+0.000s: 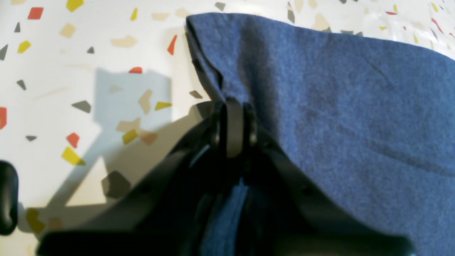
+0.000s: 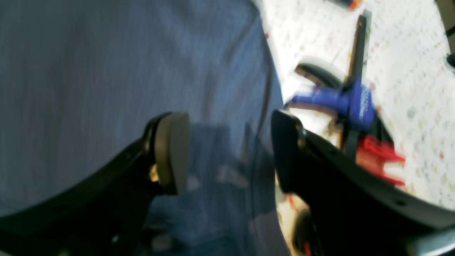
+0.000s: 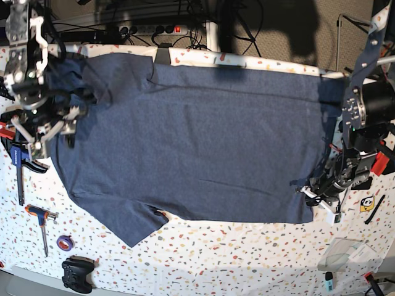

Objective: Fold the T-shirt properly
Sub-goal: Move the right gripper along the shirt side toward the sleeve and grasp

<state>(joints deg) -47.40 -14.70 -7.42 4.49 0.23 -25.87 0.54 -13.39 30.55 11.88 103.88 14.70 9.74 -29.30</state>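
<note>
Two pincers: left pincer (image 1: 233, 121) clamps the T-shirt (image 3: 197, 148) hem; right pincer (image 2: 227, 153) gapes above it.

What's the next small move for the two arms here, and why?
Probably lower the right gripper to the edge of the cloth: its jaws stand wide open over the T-shirt, while the left gripper is already pinched shut on the hem corner. Both ends need holding before lifting to fold.

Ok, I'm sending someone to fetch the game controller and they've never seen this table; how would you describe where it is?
Start from the T-shirt spread across the speckled table, then go to the near corner on the base view's left. The controller lies there, below a screwdriver and a purple tape roll: it is the only all-black, two-handled thing.
</note>
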